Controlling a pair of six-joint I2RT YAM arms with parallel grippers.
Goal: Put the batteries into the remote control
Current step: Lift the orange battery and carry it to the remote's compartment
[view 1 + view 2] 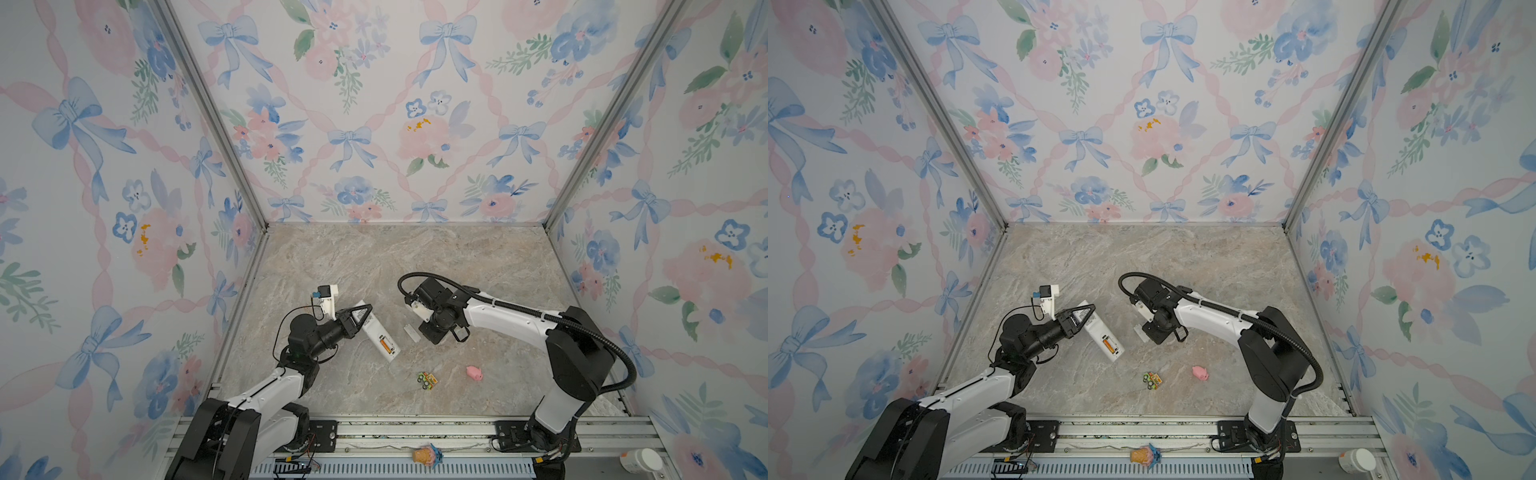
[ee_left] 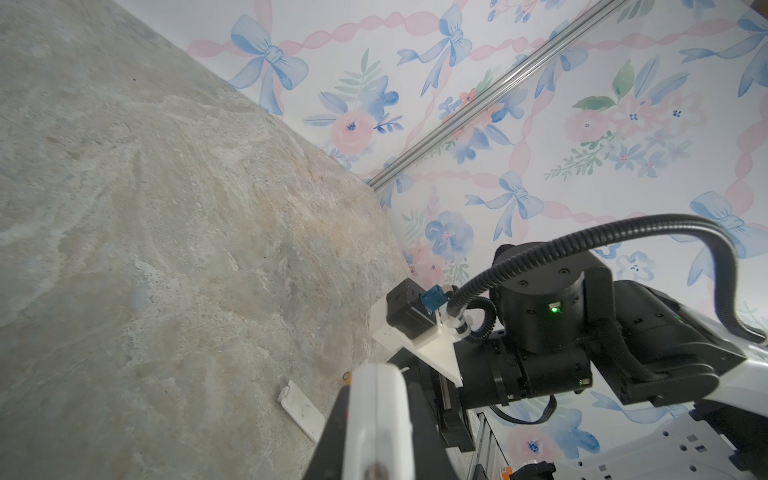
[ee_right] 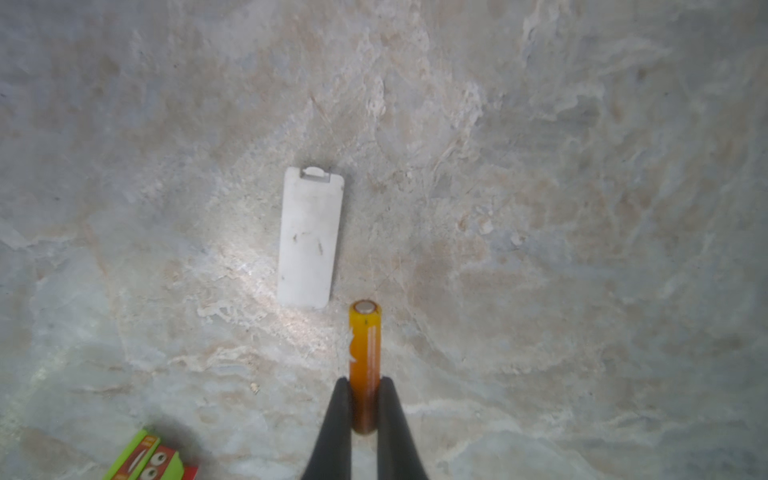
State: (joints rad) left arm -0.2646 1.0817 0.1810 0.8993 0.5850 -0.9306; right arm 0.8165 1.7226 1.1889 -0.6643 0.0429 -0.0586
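Note:
The white remote control (image 1: 376,332) lies tilted off the table, back side up, with my left gripper (image 1: 365,311) shut on its far end. Its open compartment shows one orange-yellow battery (image 1: 386,345). In the left wrist view the remote control (image 2: 378,419) fills the space between the black fingers (image 2: 332,436). My right gripper (image 3: 365,380) points down at the table and is shut on a second orange-yellow battery (image 3: 365,353), held by its rear end. In both top views this gripper (image 1: 430,332) hovers to the right of the remote.
The white battery cover (image 3: 309,237) lies flat on the marble table, just beside the held battery and also seen from above (image 1: 411,333). A green-orange toy car (image 1: 428,380) and a pink pig (image 1: 473,372) sit nearer the front rail. Floral walls enclose three sides.

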